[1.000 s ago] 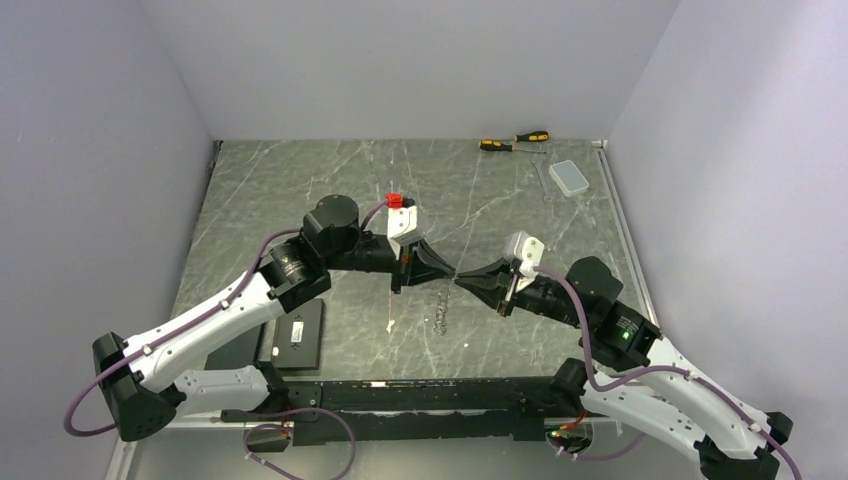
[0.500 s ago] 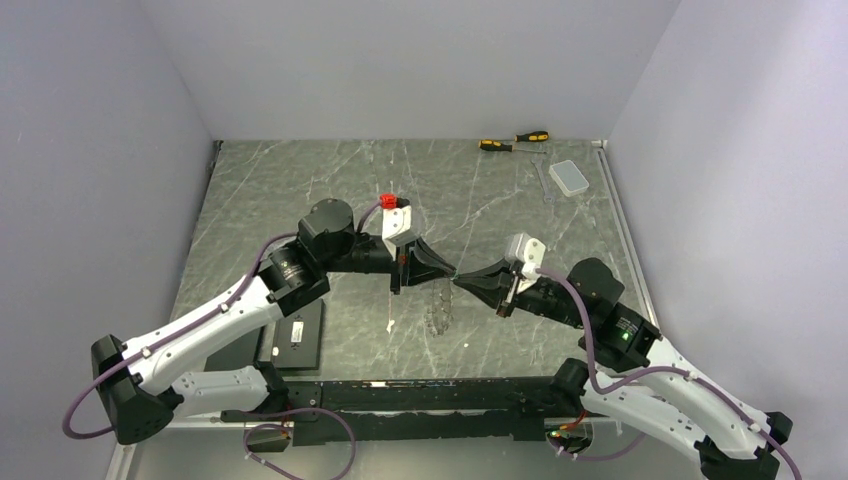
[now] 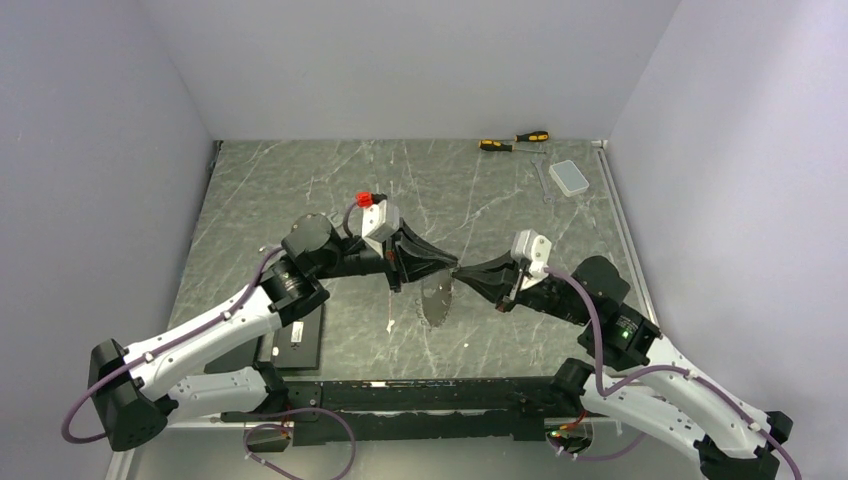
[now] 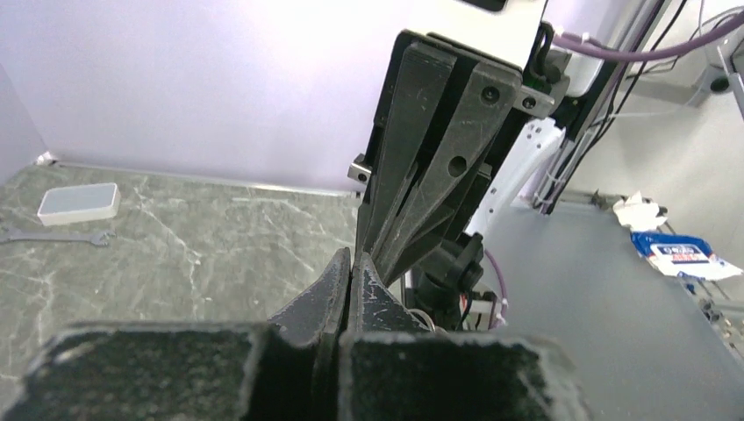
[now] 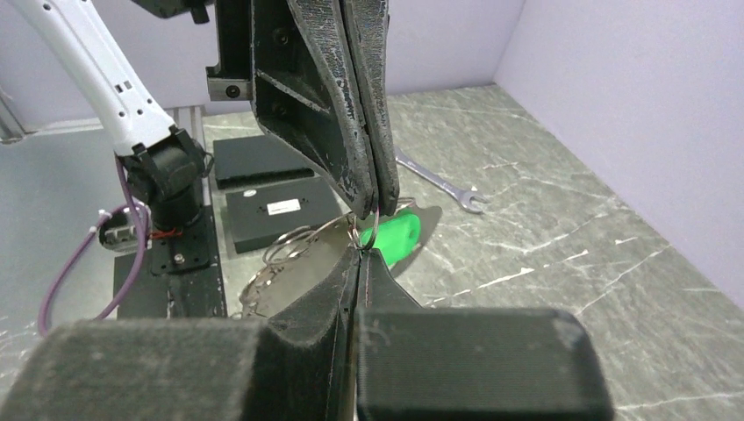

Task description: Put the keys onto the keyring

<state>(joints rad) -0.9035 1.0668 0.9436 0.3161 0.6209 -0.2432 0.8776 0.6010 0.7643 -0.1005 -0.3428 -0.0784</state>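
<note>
My left gripper [image 3: 451, 269] and right gripper [image 3: 461, 273] meet tip to tip above the middle of the table, both shut. From their meeting point hangs the keyring [image 3: 437, 299], a flat grey plate with small wire rings along its edge, held off the table. In the right wrist view the left gripper [image 5: 375, 209] comes down from above and the right gripper [image 5: 360, 254] comes up from below. Both pinch a thin wire loop of the keyring [image 5: 294, 263]. The key's green head [image 5: 399, 235] shows just behind the tips. In the left wrist view, the left gripper [image 4: 349, 257] touches the right fingers [image 4: 430, 175]; the key is hidden there.
Two yellow-and-black screwdrivers [image 3: 515, 141], a silver wrench [image 3: 542, 180] and a small white box [image 3: 570, 177] lie at the back right. Flat black boxes [image 3: 298, 335] sit near the left arm's base. Grey walls close in the table on three sides.
The right gripper has shut on the wire loop. The left arm has risen, and the keyring has come up and turned its flat face toward the top camera.
</note>
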